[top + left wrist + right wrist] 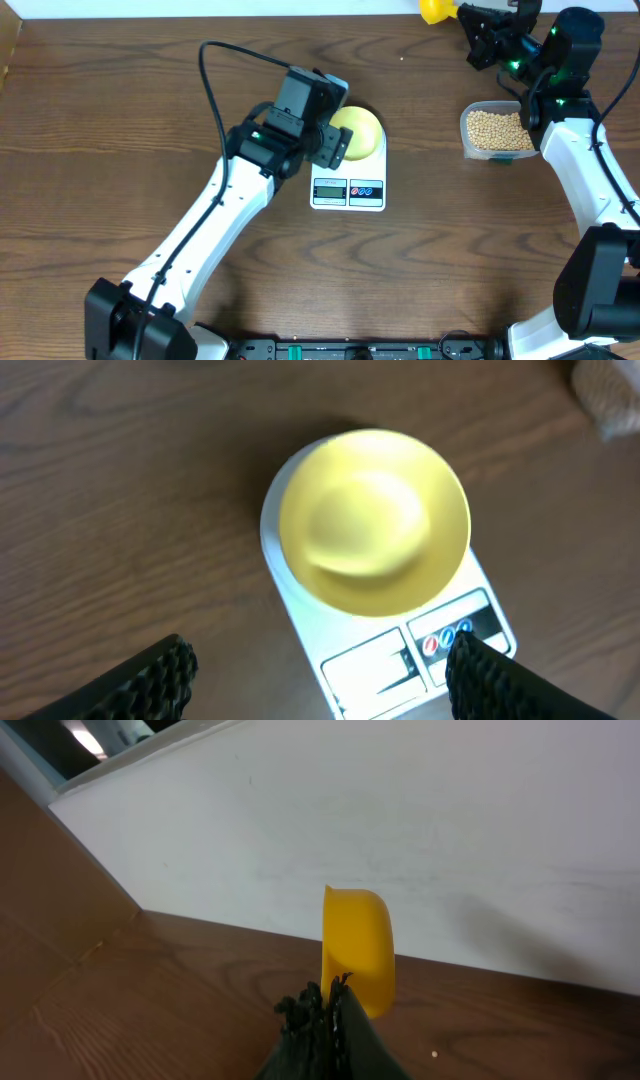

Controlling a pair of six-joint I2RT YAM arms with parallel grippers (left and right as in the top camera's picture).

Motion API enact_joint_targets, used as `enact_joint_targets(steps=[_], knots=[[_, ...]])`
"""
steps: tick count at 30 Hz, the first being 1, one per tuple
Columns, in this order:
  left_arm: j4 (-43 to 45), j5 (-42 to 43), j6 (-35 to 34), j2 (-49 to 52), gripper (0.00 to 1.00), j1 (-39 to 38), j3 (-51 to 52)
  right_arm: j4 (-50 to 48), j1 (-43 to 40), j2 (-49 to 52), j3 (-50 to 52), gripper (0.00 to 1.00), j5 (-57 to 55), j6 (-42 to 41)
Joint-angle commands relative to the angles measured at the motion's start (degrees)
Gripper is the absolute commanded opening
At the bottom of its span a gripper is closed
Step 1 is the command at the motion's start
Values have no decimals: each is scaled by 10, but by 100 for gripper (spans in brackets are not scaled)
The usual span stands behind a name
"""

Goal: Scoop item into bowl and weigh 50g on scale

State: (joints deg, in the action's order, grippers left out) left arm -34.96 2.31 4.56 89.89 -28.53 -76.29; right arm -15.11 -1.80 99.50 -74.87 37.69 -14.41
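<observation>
Bowl (375, 520) seated on scale (348, 192), empty; beans (497, 130) all in clear tub (465, 130) on tabletop (120, 120), well right of scale; left end effector (318, 675) released, hovering above bowl; right end effector (325, 1010) clenched on yellow scoop (360, 955), away from tub near the back wall (450, 820); scooping and weighing both outstanding; display unreadable.

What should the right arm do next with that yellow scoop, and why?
Probably bring the right tool over to the clear tub and dip the yellow scoop into the beans. The scoop is gripped well away from the tub, and the pale yellow bowl sitting on the scale holds no beans.
</observation>
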Motion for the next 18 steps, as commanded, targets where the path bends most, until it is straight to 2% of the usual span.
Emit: enact_joint_targets(steps=[1,8,18], knots=[[-9,-30,14,-8,82,-16,-2,0,0,3,-10,1,0,8],[-26,-31,11,-7,82,-41,-2,0,4,3,-10,1,0,8],[-47,-84,-44,8,82,-77,-2,12,4,3,-10,1,0,8]])
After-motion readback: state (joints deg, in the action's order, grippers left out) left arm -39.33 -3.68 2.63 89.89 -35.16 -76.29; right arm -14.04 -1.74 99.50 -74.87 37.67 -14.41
